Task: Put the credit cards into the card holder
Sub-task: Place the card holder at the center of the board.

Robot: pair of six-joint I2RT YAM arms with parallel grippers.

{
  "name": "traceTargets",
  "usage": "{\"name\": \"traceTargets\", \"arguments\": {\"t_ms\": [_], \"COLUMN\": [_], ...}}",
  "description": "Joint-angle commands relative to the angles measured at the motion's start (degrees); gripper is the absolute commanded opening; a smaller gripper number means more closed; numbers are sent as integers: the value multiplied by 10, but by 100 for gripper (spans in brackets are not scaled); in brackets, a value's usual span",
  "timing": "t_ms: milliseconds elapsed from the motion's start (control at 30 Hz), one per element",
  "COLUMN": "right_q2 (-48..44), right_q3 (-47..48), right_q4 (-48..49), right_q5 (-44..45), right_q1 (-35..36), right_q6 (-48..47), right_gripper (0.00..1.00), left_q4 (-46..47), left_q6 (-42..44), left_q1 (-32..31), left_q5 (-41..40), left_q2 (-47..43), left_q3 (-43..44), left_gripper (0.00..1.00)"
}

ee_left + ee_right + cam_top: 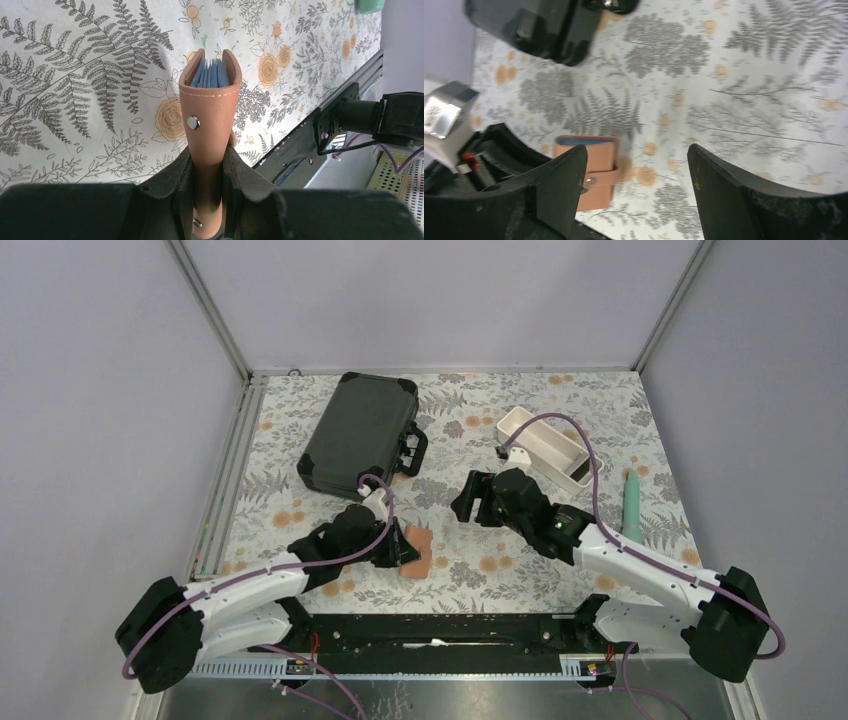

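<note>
The card holder [417,553] is a tan folding wallet with a strap and snap button. My left gripper [398,545] is shut on it at the near middle of the table. In the left wrist view the card holder [210,112] stands out from between my fingers [172,175], its pale blue pockets at the far end. My right gripper [464,503] is open and empty, above the table to the right of the wallet. The right wrist view shows its jaws wide apart [638,150] and the card holder [594,165] beyond the left finger. What look like dark credit cards show in the right end of the white tray.
A large black hard case [360,433] lies at the back left, and its corner shows in the right wrist view [549,25]. A long white tray [545,448] stands at the back right. A pale green object [632,505] lies near the right edge. The black rail [450,625] runs along the near edge.
</note>
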Motion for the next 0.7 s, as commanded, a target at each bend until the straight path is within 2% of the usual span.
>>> {"name": "traceTargets", "arguments": {"t_ms": [0, 233, 367, 533, 667], "right_q2": [-28, -57, -69, -78, -90], "right_q3": [-11, -25, -37, -46, -46], "right_q4": [-56, -78, -79, -95, -114], "right_q5": [52, 52, 51, 61, 78], "right_q1": [-51, -103, -122, -145, -160], "right_q6": [-55, -79, -79, -85, -93], "right_gripper": [81, 82, 83, 87, 91], "left_q4": [91, 159, 153, 120, 61], "left_q6": [26, 48, 49, 41, 36], "left_q1": [10, 32, 41, 45, 51], "left_q5": [21, 34, 13, -56, -100], "left_q2": [33, 106, 128, 70, -17], "left_q3": [-6, -36, -35, -48, -51], "left_gripper": [10, 31, 42, 76, 98]}}
